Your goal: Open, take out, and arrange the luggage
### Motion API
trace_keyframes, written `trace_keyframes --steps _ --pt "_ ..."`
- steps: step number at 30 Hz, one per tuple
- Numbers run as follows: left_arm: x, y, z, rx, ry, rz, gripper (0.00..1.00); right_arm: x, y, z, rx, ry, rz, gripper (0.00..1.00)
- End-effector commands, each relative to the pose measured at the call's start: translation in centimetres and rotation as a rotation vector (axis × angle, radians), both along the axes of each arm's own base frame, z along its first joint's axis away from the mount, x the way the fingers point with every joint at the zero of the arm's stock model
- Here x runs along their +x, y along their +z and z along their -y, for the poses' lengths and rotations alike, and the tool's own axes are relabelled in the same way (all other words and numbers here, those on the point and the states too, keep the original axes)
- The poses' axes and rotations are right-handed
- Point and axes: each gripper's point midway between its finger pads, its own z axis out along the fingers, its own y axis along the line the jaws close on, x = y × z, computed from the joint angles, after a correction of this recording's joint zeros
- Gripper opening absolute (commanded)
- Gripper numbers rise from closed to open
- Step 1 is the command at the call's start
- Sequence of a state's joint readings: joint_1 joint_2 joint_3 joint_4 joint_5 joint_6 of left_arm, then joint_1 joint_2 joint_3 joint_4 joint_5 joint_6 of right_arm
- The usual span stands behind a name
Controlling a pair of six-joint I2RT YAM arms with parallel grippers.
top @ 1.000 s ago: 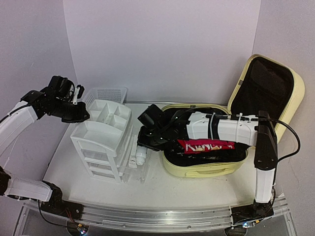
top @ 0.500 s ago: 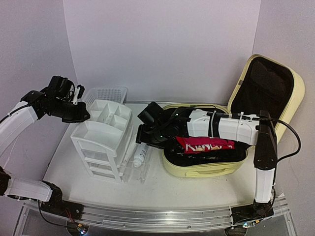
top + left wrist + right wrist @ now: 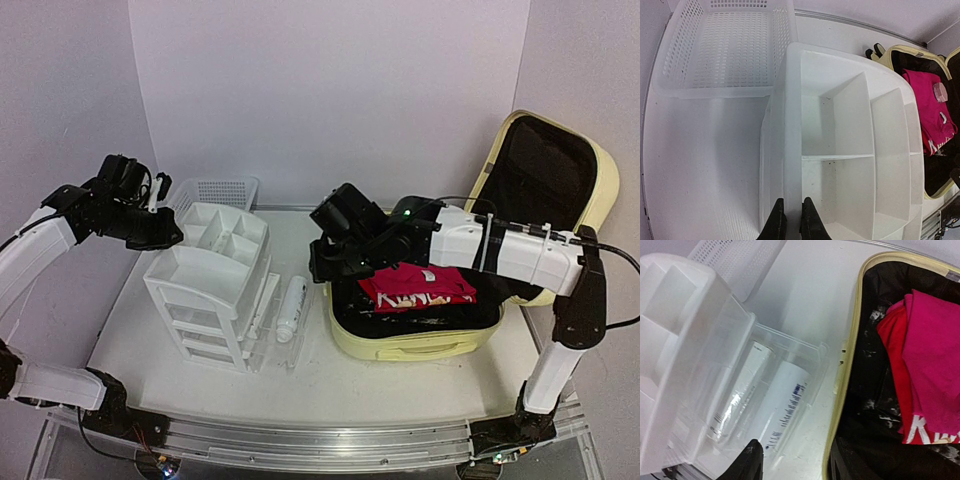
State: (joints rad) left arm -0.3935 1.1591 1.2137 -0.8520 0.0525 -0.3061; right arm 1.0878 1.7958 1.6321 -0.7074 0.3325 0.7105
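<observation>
The luggage point(image 3: 420, 342) lies open at right, pale yellow with black lining, its lid point(image 3: 548, 175) standing up behind. Pink and red clothes point(image 3: 415, 285) lie inside it; the right wrist view shows them point(image 3: 935, 365) beyond the luggage rim point(image 3: 852, 355). My right gripper point(image 3: 322, 268) hangs open and empty at the luggage's left rim, its jaws point(image 3: 795, 462) spanning the rim and a clear drawer. My left gripper point(image 3: 170, 235) is shut on the left rim of the white drawer unit point(image 3: 205, 285), seen close in the left wrist view point(image 3: 792, 220).
A white bottle point(image 3: 292, 308) lies in the clear drawer point(image 3: 790, 347) pulled out of the drawer unit, beside a second tube point(image 3: 737, 395). A white mesh basket point(image 3: 215, 190) stands behind the unit. Bare table point(image 3: 400, 385) runs along the front.
My right gripper has let go of the white bottle, which now lies in the clear drawer. The right arm has lifted and drawn back right toward the luggage. The left arm has not moved.
</observation>
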Motion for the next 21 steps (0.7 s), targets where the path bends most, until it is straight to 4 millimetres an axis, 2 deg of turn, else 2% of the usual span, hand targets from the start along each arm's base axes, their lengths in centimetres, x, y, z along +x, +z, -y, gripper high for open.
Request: trace_keyframes --steps 1,4,13,21 --pt "-2.1 -3.8 -0.5 0.078 -0.043 -0.136 0.00 -0.2 -1.6 2.5 -0.171 0.064 0.027 0.47" --pt "-2.0 -3.7 -0.4 0.076 -0.044 -0.134 0.00 -0.4 -3.2 1.8 -0.197 0.095 -0.018 0.55" --pt "-2.0 -3.1 -0.4 0.064 -0.039 -0.120 0.00 -0.4 -6.2 1.1 -0.277 0.121 -0.083 0.57" --pt "-1.7 -3.5 0.0 0.061 -0.047 -0.139 0.00 -0.2 -7.4 -1.3 -0.248 0.149 -0.128 0.62"
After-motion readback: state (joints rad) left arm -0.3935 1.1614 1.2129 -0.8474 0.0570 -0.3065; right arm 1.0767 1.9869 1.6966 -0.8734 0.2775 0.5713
